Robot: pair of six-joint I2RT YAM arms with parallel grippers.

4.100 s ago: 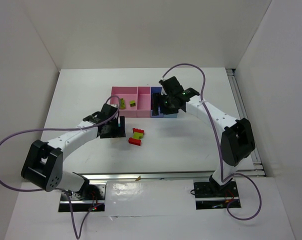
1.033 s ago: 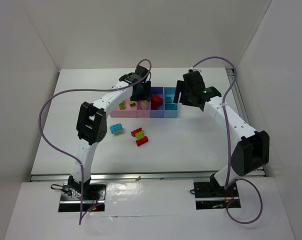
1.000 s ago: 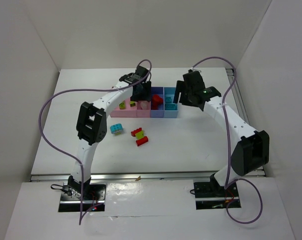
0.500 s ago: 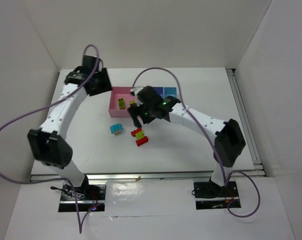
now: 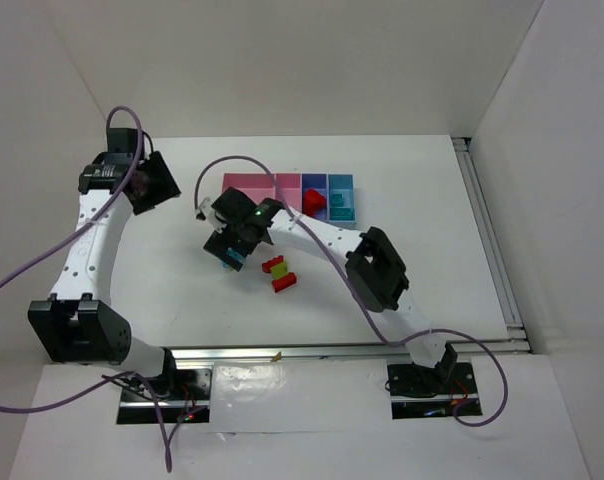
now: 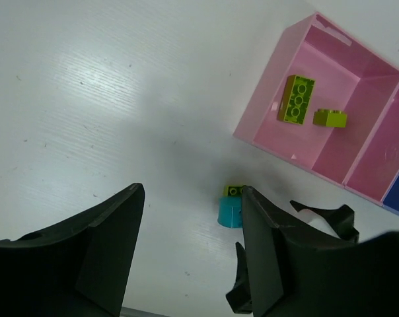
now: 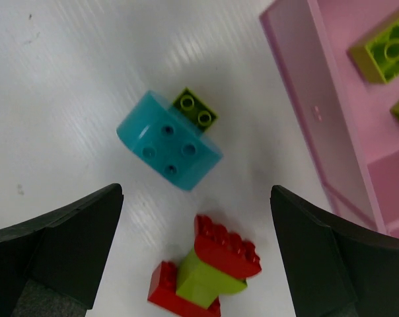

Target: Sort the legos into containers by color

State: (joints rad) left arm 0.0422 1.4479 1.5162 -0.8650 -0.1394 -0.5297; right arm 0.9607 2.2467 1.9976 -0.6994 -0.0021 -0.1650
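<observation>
A teal lego (image 7: 170, 150) lies on the table with a small yellow-green lego (image 7: 195, 109) against it. My right gripper (image 7: 196, 193) hangs open just above them (image 5: 232, 245), nothing between its fingers. A red and yellow-green stack (image 7: 209, 274) (image 5: 278, 273) lies beside the teal one. The containers (image 5: 327, 182) stand in a row at the back. The left pink bin (image 6: 272, 125) holds two yellow-green legos (image 6: 296, 99); a red lego (image 5: 313, 201) sits in the dark blue bin and two teal ones (image 5: 340, 206) in the light blue. My left gripper (image 5: 150, 185) (image 6: 191, 191) is open and empty, high at the back left.
White walls close the table on three sides. A metal rail (image 5: 487, 235) runs along the right edge. Purple cables (image 5: 232, 162) loop above both arms.
My right arm has swung left from the bins to above the teal lego, its jaws widening. My left arm has pulled away from the bins to the back left.
</observation>
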